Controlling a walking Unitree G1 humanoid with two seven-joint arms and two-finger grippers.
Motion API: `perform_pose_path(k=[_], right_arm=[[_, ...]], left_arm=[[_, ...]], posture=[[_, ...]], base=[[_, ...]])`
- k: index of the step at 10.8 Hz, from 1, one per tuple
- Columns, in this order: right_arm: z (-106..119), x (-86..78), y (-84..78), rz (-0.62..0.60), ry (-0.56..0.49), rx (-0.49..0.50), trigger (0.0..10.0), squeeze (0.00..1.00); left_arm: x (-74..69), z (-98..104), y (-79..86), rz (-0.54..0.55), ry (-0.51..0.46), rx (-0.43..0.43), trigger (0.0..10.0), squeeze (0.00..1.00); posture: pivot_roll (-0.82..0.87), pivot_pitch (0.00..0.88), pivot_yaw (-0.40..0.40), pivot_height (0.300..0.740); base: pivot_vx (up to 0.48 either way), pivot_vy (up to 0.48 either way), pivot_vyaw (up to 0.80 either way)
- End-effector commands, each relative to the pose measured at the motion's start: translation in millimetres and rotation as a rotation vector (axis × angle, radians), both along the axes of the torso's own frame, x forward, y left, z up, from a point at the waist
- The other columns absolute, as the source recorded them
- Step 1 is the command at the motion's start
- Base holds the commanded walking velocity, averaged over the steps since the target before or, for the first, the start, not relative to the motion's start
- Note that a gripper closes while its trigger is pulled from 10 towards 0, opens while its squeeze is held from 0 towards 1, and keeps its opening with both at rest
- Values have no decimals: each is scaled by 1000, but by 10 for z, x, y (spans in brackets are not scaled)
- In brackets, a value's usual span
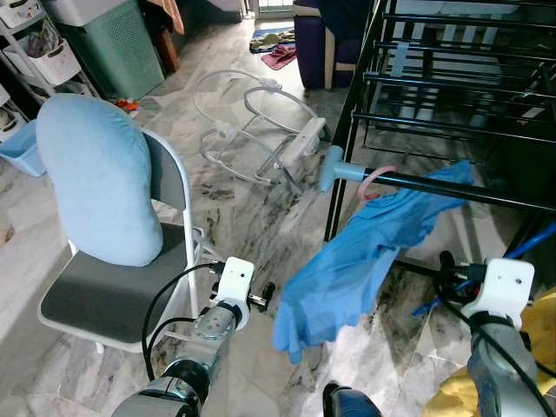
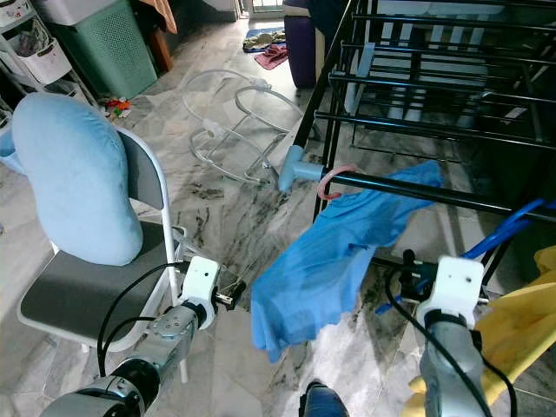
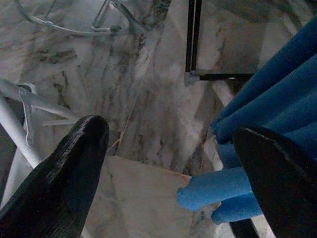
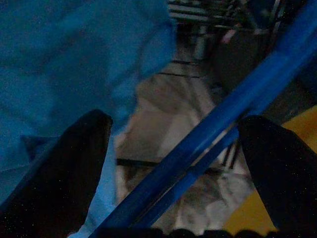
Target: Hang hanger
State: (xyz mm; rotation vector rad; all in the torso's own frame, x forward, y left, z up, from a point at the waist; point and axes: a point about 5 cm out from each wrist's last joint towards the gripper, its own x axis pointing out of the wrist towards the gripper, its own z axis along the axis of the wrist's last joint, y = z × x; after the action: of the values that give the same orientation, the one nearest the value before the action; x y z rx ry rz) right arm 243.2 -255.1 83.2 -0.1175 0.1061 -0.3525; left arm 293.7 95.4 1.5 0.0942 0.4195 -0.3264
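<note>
**Already on the rail: pink hook over the black bar, blue shirt hanging**

And we look down on a marble floor (image 1: 252, 217) with the black drying rack (image 1: 452, 87) at the right. The hanger (image 1: 375, 182) shows as a pink hook curled over the rack's upper front bar (image 1: 460, 189), close to the pale blue cap (image 1: 334, 168) at the bar's end. A blue shirt (image 1: 347, 261) drapes from it, slanting down and to the robot's left, its lower hem clear of the floor.

Left gripper (image 3: 168, 178) sits low, between the chair and the shirt's hem. Its jaws stand wide, nothing between them; one black finger (image 3: 64, 173) is on the chair-leg side, the other next to the blue folds.

Right gripper (image 4: 173, 163) is low beside the rack's foot, jaws wide too. A blue rod (image 4: 223, 129) runs diagonally across the gap between the fingers, but I cannot tell whether it touches either one. Yellow cloth (image 1: 521, 365) lies at the robot's right.

Over on the left, a white-framed folding chair (image 1: 113, 300) with a grey seat carries a light blue cushion (image 1: 100, 178) against its back. A white wire frame (image 1: 252, 122) lies on the floor beyond, and a green laundry basket (image 1: 109, 43) stands by the far wall.
</note>
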Motion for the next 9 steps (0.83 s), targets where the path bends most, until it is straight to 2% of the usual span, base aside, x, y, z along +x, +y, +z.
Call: perform_pose_path(k=[1, 4, 9], right_arm=[[-3, -33, 41, -13, -14, -17, 10000, 1000], [18, -88, 153, -51, -63, -48, 10000, 1000], [24, -239, 17, -214, -67, -87, 10000, 1000]], left_arm=[[-41, -53, 41, 13, 23, 12, 10000, 0], [-34, -44, 31, 5, 20, 11, 10000, 0], [-27, -36, 12, -22, 21, 19, 10000, 0]], posture=[[-302, 133, 111, 740], [-306, 138, 114, 740], [-325, 150, 136, 740]], base=[[0, 0, 0], [0, 0, 0], [0, 0, 0]])
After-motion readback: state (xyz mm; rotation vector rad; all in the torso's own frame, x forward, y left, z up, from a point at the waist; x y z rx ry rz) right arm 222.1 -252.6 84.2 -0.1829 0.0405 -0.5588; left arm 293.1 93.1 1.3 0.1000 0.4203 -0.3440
